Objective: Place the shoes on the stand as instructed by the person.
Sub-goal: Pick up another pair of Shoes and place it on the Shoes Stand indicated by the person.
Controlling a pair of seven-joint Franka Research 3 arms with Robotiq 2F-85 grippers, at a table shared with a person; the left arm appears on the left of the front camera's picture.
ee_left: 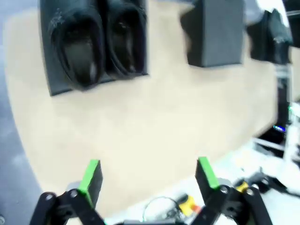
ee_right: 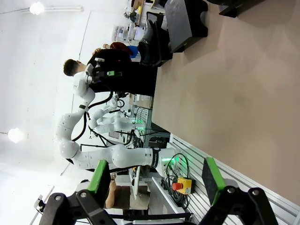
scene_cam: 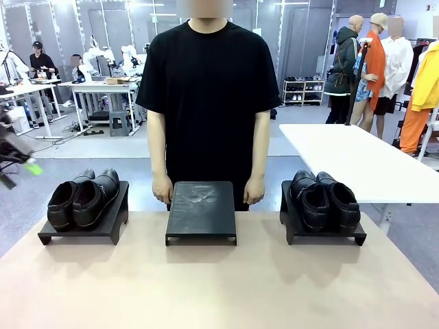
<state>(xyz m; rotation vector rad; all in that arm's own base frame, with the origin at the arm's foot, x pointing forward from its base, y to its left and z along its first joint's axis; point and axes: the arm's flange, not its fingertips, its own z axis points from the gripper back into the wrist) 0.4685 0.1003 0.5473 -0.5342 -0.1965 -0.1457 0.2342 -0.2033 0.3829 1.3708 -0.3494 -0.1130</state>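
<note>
front view: the left gripper (scene_cam: 20,166) is a blurred shape at the picture's left edge, its jaws too smeared to read. to its right stand three black stands; the left pair of shoes (scene_cam: 84,197) sits on the nearest, the middle stand (scene_cam: 201,211) is bare, the right pair of shoes (scene_cam: 324,199) tops the farthest. the person (scene_cam: 208,103) stands behind, hands hanging.

left wrist view: blurred. the green pads (ee_left: 92,176) are wide apart, holding nothing; the left pair lies well ahead.

right wrist view: right gripper (ee_right: 153,180) spread wide, empty, over the table (ee_right: 234,98).
</note>
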